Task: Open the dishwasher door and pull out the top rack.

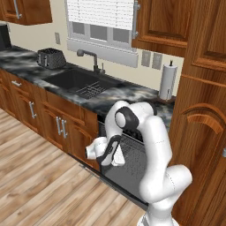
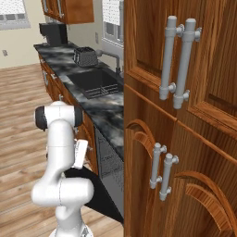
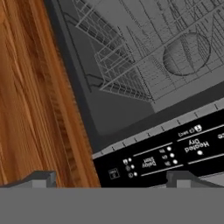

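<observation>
Below the dark marbled counter [image 1: 132,95], to the right of the sink [image 1: 81,84], the dishwasher door [image 1: 126,170] lies swung down and open, its dark inner face turned up toward the white arm [image 1: 150,145]. From the right base camera the same door [image 2: 99,192] reads as a dark slab reaching out over the wooden floor [image 2: 23,139] from the base of the cabinets. Seen from the hand camera, the gripper [image 3: 111,180] hangs in front of the dishwasher's opening with its two dark fingertips [image 3: 41,178] spread wide apart and nothing between them; one tip stands over the brown cabinet front, the other over the black control strip [image 3: 175,153] with its white lettering and small lights. Beyond that strip, a grey wire rack [image 3: 144,52] shows inside the machine, a round disc-like part visible through its wires.

Along the counter's back edge a tall faucet [image 1: 90,59] stands behind the sink, a dark toaster [image 1: 51,58] sits near the left end, and a paper towel roll [image 1: 168,81] stands upright at the right end, beside tall brown cabinet doors [image 2: 185,139] with paired grey bar handles [image 2: 178,65].
</observation>
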Tool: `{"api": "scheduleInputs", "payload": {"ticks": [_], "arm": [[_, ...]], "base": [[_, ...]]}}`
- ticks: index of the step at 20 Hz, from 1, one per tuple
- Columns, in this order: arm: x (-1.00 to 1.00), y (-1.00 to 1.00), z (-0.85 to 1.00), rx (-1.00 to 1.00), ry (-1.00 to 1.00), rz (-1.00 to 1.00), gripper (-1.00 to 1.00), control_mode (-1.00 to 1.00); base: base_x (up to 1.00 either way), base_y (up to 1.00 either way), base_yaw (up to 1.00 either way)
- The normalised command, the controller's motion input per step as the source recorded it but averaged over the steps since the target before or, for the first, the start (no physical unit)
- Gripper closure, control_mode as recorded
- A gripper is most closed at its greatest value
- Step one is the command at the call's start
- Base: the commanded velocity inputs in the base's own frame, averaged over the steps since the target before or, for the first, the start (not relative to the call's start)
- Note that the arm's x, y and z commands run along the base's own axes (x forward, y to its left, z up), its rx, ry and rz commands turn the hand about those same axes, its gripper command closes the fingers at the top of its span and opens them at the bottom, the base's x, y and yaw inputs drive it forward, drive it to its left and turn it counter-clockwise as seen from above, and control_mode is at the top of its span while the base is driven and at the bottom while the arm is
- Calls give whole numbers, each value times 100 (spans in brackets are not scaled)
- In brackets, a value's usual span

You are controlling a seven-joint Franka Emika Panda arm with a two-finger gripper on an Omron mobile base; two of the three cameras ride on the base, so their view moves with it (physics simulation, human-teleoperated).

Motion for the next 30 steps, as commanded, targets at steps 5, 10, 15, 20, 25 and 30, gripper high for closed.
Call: {"api": "scheduleInputs", "payload": {"ticks": [5, 10, 15, 20, 25, 30], "arm": [[-19, -5, 0, 0, -11, 7, -100, -100], [-1, -22, 0, 6, -14, 5, -100, -100], [6, -22, 0, 17, -12, 6, -100, -100], [14, -5, 0, 20, -11, 8, -100, -100], [16, 0, 0, 17, -11, 8, -100, -100], [10, 0, -1, 13, -11, 4, -100, -100]], "base": [[0, 0, 0], [0, 0, 0], [0, 0, 0], [0, 0, 0], [0, 0, 0], [0, 0, 0]]}}
